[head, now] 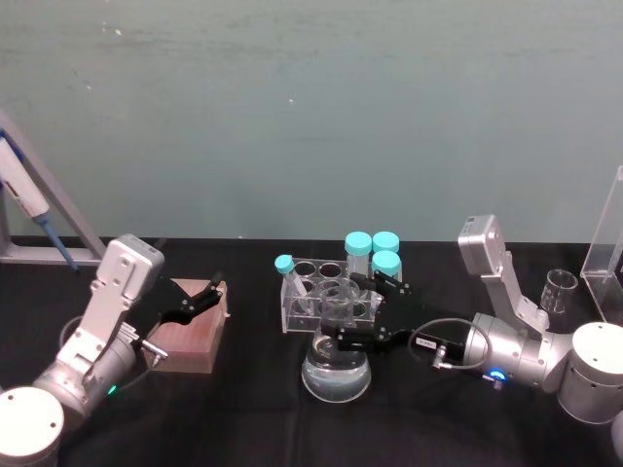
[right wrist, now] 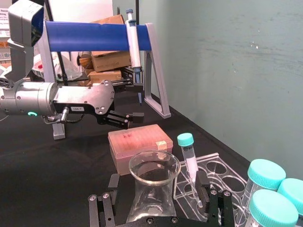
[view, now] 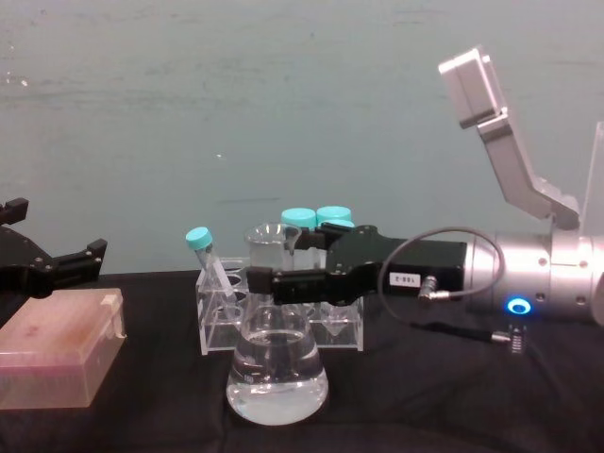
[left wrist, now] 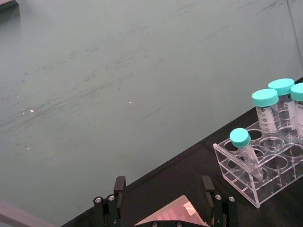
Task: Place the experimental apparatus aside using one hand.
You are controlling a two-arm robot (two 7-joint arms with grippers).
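a: quick status, what's the right gripper point(right wrist: 157, 182) doing?
b: you've got it at the conical flask point(view: 276, 373), centre of the black table point(head: 195, 409). fingers point(right wrist: 113, 181) are spread wide, one each side of the flask's neck. there's a gap on both sides in the right wrist view, so nothing is gripped.
a: and the flask itself?
b: upright on the table, clear liquid in the bottom. it's just in front of the clear tube rack point(view: 213, 332), on the robot's side.
a: what's in the rack?
b: one slim teal-capped tube point(view: 209, 260), tilted, at the rack's left end. three wider teal-capped tubes point(head: 359, 248) stand upright at the back right.
a: rest of the labware?
b: small beaker point(head: 560, 289) sits well off to the right, near the clear acrylic stand point(head: 605, 255) at the table's right edge.
a: left arm?
b: your left gripper point(left wrist: 163, 189) hangs above the pink tip box point(view: 57, 354) on the left. its fingers are apart too and hold nothing. it's well clear of the flask.
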